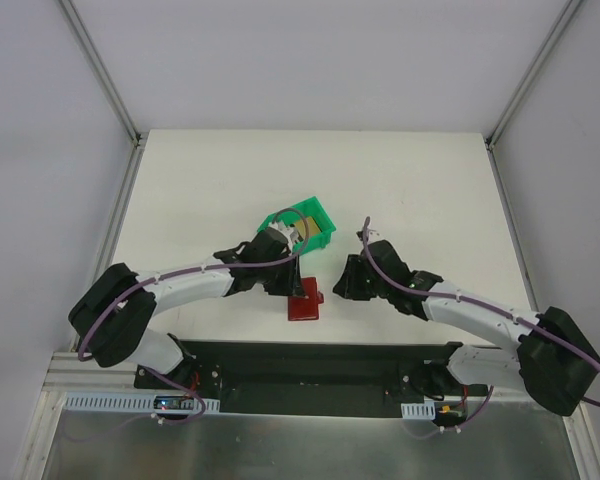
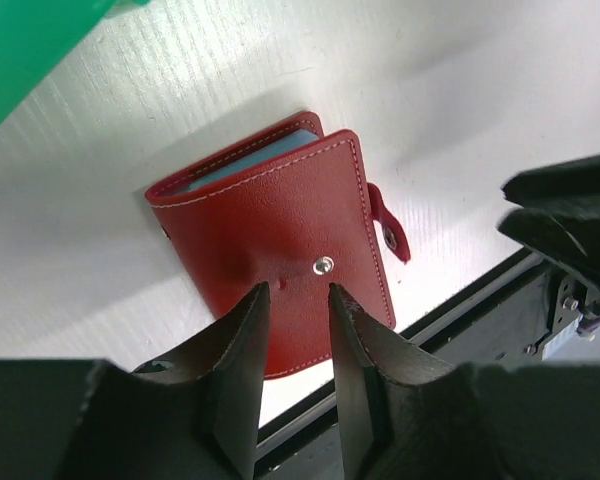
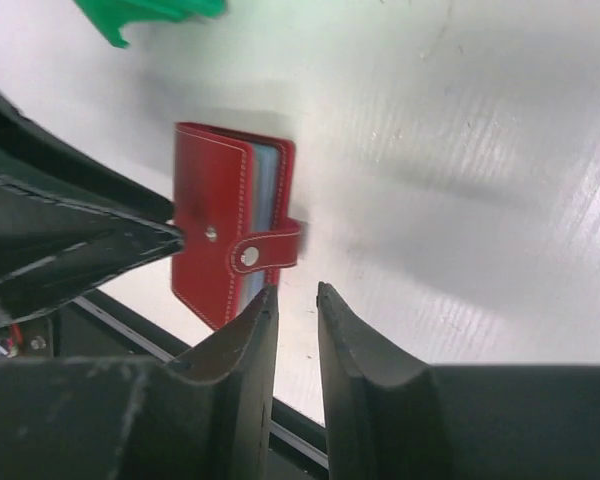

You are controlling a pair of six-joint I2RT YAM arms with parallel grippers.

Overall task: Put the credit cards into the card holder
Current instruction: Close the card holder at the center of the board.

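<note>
We are viewing a white, finely ribbed table [image 1: 400, 180] carrying the workpieces. The left gripper [image 2: 297, 300] and right gripper [image 3: 297, 295] are hovering on either side of the card holder [image 2: 275, 245], probably positioning to open it. Each is keeping its dark, wedge-shaped jaws slightly parted and is gripping nothing. The green plastic bin [image 1: 320, 215] is sitting just beyond. It is apparently serving as the supply, since a golden-yellow credit card [image 1: 307, 224] seems to be lying inside. The holder, made of stitched dark red material with pale blue pockets, is lying closed and flat near the table's front edge. Its small snap tab [image 2: 388, 228] is hanging unfastened.
</note>
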